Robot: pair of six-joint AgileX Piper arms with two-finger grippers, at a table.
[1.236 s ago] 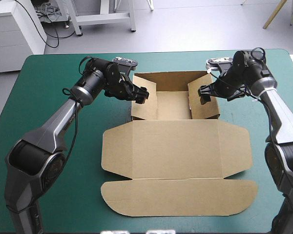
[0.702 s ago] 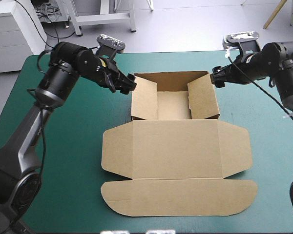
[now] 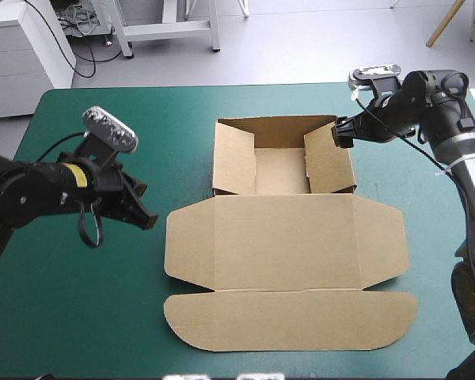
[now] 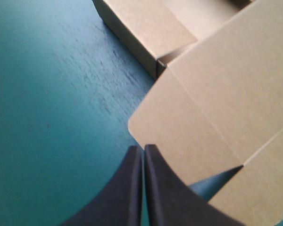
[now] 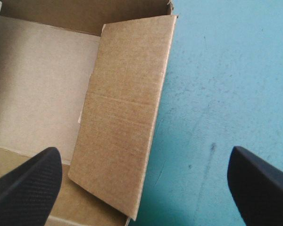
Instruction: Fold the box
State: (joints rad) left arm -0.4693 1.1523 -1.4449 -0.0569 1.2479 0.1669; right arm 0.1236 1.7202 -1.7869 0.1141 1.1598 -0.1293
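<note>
The brown box (image 3: 285, 245) lies mid-table as an open tray (image 3: 281, 170) with raised walls, its lid flat toward the near edge. My left gripper (image 3: 147, 219) is shut with nothing in it, high over the cover just left of the lid's side flap. In the left wrist view the fingers (image 4: 144, 150) meet in a point beside that flap's rounded corner (image 4: 179, 127). My right gripper (image 3: 338, 134) stands open at the tray's far right corner. In the right wrist view it (image 5: 144, 153) straddles the tray's right wall (image 5: 122, 117), which leans inward.
Teal-green cover (image 3: 79, 301) shows on both sides of the box and along the near edge. The lid's rounded front flap (image 3: 289, 321) reaches close to the table's near edge.
My left arm has drawn back from the tray's far left corner to the lid's left side, and its fingers have shut. The right gripper has shifted slightly toward the tray's right wall.
</note>
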